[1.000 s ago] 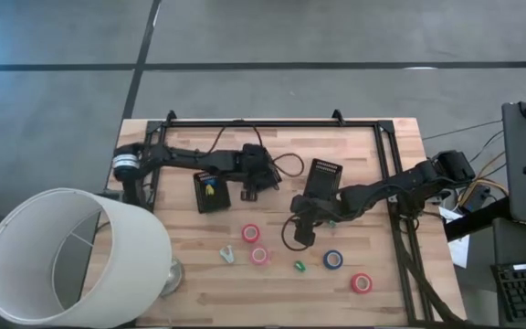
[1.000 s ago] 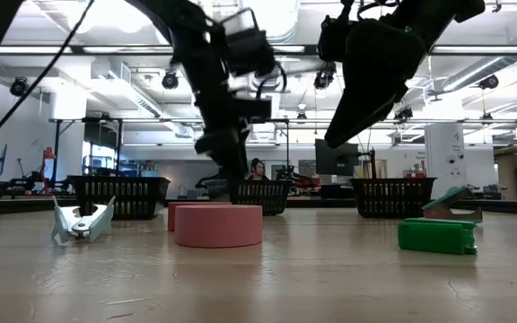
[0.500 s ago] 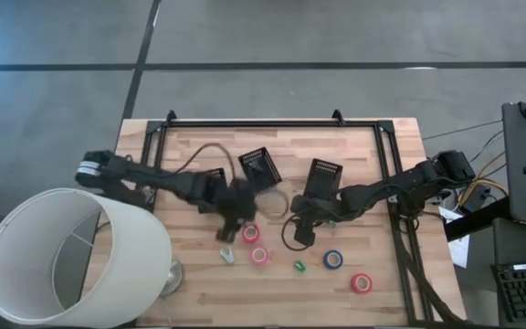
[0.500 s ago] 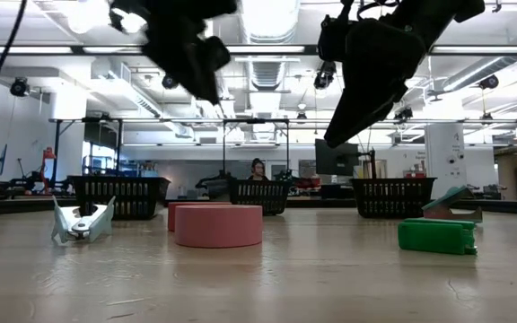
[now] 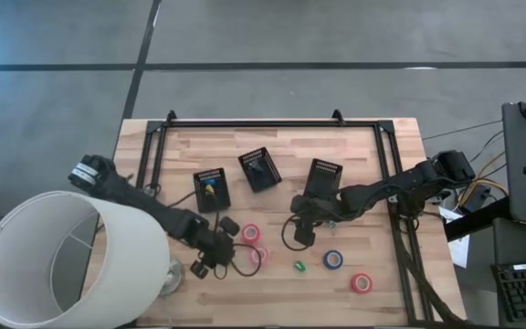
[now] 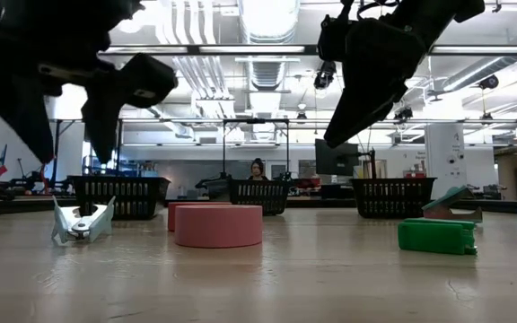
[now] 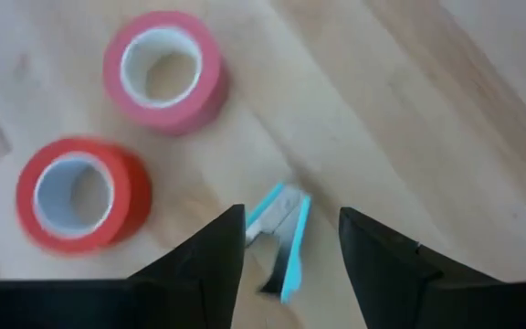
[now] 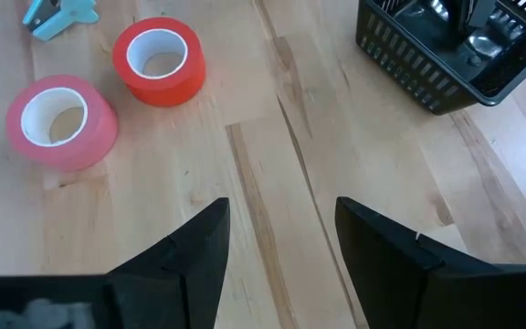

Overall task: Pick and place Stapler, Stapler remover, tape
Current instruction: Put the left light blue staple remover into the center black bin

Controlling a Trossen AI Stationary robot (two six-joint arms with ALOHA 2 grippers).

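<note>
Overhead view: left pincer (image 5: 210, 265) low over the near-left part of the worktop (image 5: 373, 155), directly above where the staple remover should lie, so the remover is hidden here. Two pink tape rolls (image 5: 251, 234) just beside it; blue tape roll (image 5: 333, 260), green stapler (image 5: 299, 267) and a red tape roll (image 5: 362, 282) farther right. Three black mesh bins (image 5: 261, 170) in a row behind. Right pincer (image 5: 301, 228) waits mid-worktop, near the right-hand bin. White lampshade (image 5: 53, 251) covers the near-left corner.

Low view: staple remover (image 6: 81, 224) on the worktop at left, left pincer (image 6: 61, 99) above it with fingers part open, nothing held. Pink roll (image 6: 218, 225) at centre with another partly hidden behind it. Green stapler (image 6: 436, 235) at right; blue roll cut off at the edge.

Left wrist view: fingers (image 7: 210, 251) part open, staple remover (image 7: 281, 233) between them but clear of both. Two rolls (image 7: 164, 68) beyond.

Right wrist view: fingers (image 8: 199, 251) open, empty; two rolls (image 8: 158, 59) ahead, remover (image 8: 57, 13) cut off at the frame edge.

Handling judgement: remover looks light, rigid, sprung, with smooth plastic wings; likely to skid or twist. Best taken across its narrow body. Its jaw end is blurred and hard to read.
</note>
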